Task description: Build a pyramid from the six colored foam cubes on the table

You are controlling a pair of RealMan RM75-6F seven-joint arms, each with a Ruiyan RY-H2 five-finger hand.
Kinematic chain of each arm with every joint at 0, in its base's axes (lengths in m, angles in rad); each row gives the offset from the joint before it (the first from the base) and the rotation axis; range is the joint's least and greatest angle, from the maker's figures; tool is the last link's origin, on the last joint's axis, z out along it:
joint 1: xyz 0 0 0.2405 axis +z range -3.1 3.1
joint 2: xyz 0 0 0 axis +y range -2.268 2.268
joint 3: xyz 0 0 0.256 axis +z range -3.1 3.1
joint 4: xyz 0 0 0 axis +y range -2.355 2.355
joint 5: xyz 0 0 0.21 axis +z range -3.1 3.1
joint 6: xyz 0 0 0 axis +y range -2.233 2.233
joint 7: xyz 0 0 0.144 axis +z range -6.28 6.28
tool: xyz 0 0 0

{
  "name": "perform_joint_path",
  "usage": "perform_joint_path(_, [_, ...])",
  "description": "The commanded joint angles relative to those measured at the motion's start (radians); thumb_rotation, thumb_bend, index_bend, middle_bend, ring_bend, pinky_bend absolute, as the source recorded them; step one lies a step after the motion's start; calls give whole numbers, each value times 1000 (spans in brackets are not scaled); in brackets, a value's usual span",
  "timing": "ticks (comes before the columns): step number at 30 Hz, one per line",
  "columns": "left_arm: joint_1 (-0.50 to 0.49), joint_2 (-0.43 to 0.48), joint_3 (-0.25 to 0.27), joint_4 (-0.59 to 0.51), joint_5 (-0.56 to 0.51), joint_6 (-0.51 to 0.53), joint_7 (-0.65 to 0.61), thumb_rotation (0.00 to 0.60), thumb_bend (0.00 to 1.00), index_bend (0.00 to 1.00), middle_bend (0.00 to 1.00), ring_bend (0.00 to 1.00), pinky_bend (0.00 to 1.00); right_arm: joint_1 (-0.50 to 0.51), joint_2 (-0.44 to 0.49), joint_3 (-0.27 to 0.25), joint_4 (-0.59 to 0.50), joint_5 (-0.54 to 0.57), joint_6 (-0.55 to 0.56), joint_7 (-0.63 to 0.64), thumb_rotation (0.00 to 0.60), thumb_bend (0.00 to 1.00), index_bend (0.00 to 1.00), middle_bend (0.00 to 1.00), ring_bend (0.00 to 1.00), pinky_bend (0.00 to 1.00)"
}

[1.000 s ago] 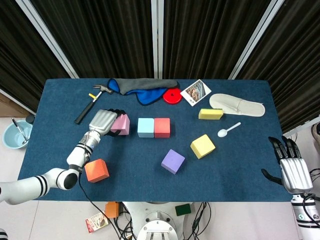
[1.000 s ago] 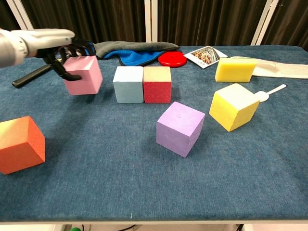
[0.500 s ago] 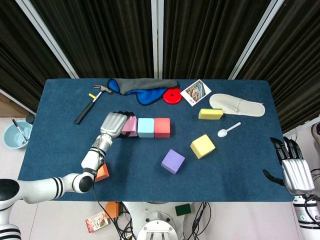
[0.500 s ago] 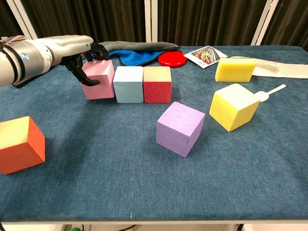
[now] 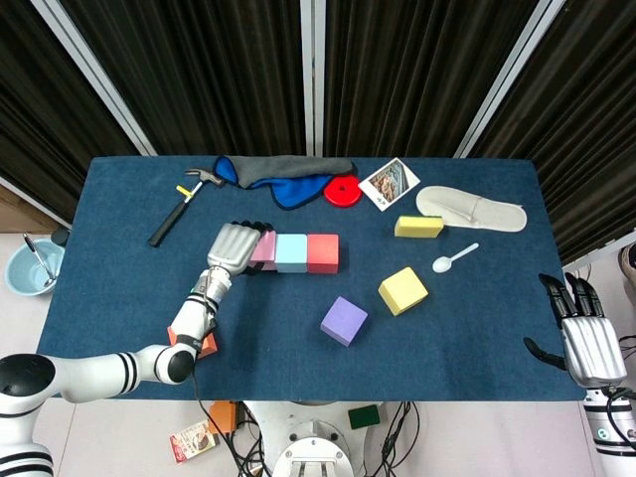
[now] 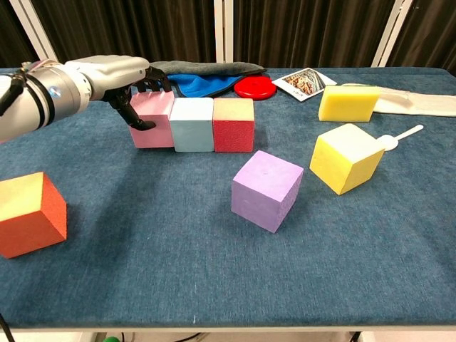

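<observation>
Gripping one pink cube point(image 6: 152, 120) — left hand point(image 6: 122, 74) (six cubes total); right hand point(image 5: 584, 338) released.

So the left hand point(image 6: 127, 85) carried the pink cube point(image 6: 154, 121) in toward the light blue cube point(image 6: 192, 125). A second ago the pink one sat well apart from the blue cube, tipped a bit in the grip. Half a second ago it was just beside it. Now it ended up flush against the blue cube's side, squared up, so pink, blue and red cube point(image 6: 234, 125) made one row. The forearm swung along with it and came to cover most of the orange cube point(image 5: 202, 344) in the head view.
</observation>
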Motion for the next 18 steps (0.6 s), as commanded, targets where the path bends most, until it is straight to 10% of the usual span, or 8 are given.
perform_joint_path(1, [0,-5,1,7,-1,-1,3,600,279,279,364,382,364,0,0,0,1,0,0,0,600,176,0,95,12,71])
perform_joint_path(18, [1,-17,2,8,4,2,23,600,280,277,357,382,362,-1,-4,0,8,2,-1,7,600,176,1,95,12,70])
